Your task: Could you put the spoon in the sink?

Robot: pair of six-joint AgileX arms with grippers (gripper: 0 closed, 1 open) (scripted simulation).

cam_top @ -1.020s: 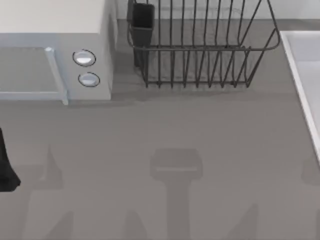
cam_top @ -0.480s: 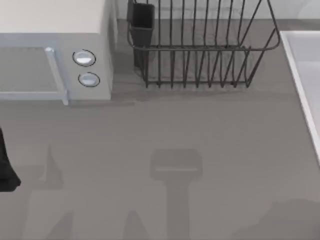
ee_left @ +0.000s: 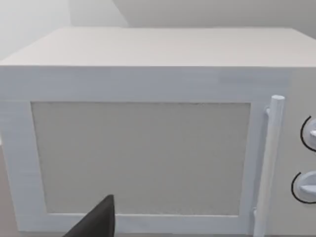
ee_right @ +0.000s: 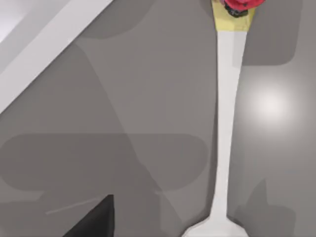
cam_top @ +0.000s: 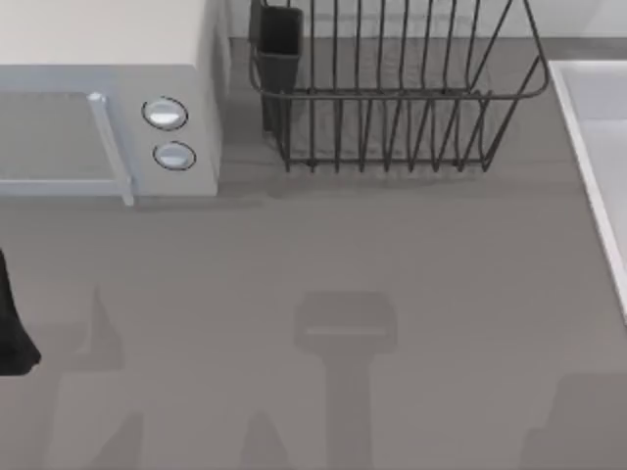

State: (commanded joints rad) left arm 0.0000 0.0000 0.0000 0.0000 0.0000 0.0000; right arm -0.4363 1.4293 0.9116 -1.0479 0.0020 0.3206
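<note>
Nothing on the worktop [cam_top: 392,255] has moved, but a shadow near the right corner has shifted. The spoon [ee_right: 226,138] lies flat on the worktop under the right arm's camera, near the sink [cam_top: 598,147] but not in it. So the job is not done. It is white and long, with a yellow and red end. Whether either hand is apart or together, I cannot tell. The left arm [cam_top: 12,323] waits at the left edge by the microwave [cam_top: 108,88].
</note>
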